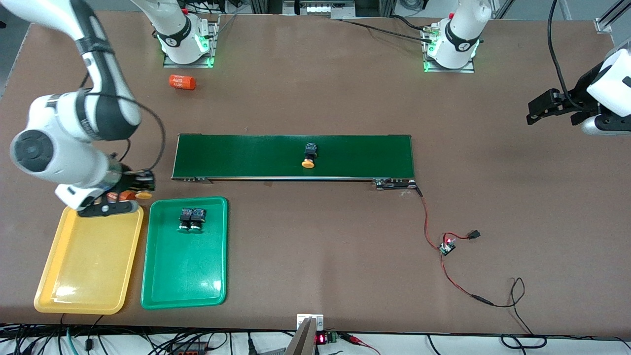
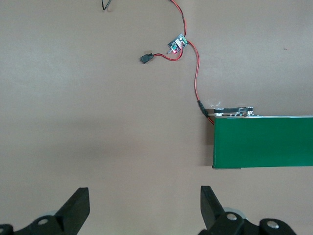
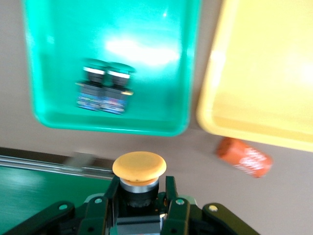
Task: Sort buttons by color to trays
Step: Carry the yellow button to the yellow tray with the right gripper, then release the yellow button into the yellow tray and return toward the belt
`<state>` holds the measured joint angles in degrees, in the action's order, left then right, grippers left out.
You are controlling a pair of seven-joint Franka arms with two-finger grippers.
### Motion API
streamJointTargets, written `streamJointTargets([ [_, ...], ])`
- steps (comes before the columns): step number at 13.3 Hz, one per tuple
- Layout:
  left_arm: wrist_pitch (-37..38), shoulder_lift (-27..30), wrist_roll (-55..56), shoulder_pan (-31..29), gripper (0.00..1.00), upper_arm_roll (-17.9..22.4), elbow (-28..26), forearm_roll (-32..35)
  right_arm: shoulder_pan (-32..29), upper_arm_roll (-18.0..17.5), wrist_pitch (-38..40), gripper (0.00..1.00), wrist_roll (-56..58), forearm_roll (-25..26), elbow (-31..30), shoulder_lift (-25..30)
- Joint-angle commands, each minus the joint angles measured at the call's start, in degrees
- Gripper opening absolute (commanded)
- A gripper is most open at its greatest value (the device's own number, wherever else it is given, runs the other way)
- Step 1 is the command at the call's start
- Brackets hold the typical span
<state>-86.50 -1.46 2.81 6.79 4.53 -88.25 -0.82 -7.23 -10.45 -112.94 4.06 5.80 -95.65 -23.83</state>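
The right gripper [image 3: 139, 196] pinched a yellow-capped button [image 3: 139, 169] between its fingers, over the table beside the yellow tray [image 1: 84, 266]. The left gripper [image 2: 144, 208] waited, fingers spread.

Brown bench [image 1: 315, 256]. Long dark-green belt [image 1: 256, 155], lying lengthwise at mid-bench, with a metal edge along the side nearer the front camera. Orange cylinder with white print [image 1: 182, 82], on its side near the right arm's base. Second orange cylinder [image 3: 244, 156], on bare bench just beside a tray corner. Small circuit board [image 1: 447, 247] with red-and-black wires [image 1: 428, 219] running to the belt's end; black connector [image 1: 473, 234] close by.
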Motion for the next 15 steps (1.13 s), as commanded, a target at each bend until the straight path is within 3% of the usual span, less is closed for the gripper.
streamJointTargets([
  [1,1.42,-1.18,-0.53,0.59,1.00,0.13,2.20,1.43,-6.64,-1.06,0.79,0.00,10.42,0.43,8.25,-7.33],
  [3,1.42,-1.18,-0.53,0.68,1.00,0.04,2.20,1.43,-9.03,-0.80,-1.31,0.00,12.29,3.94,13.36,-12.62],
  [5,1.34,-1.18,-0.53,0.68,1.00,0.04,2.20,1.43,-9.30,1.30,-8.93,0.00,12.20,8.51,14.62,-16.75],
  [12,1.34,-1.18,-0.53,0.68,1.00,0.04,2.20,1.43,-9.82,4.65,-22.66,0.00,13.51,11.68,14.18,-22.56],
  [13,1.42,-1.18,-0.53,0.68,1.00,-0.05,2.20,1.52,-10.08,4.74,-24.25,0.04,14.56,12.30,14.09,-23.01],
  [14,1.42,-1.18,-0.61,0.68,1.00,0.04,2.20,1.52,-10.26,4.74,-24.70,0.17,14.75,12.39,13.92,-23.19],
  [15,1.42,-1.18,-0.62,0.59,1.00,0.04,2.20,1.43,-10.26,4.74,-24.79,0.38,14.84,12.39,13.91,-23.19],
])
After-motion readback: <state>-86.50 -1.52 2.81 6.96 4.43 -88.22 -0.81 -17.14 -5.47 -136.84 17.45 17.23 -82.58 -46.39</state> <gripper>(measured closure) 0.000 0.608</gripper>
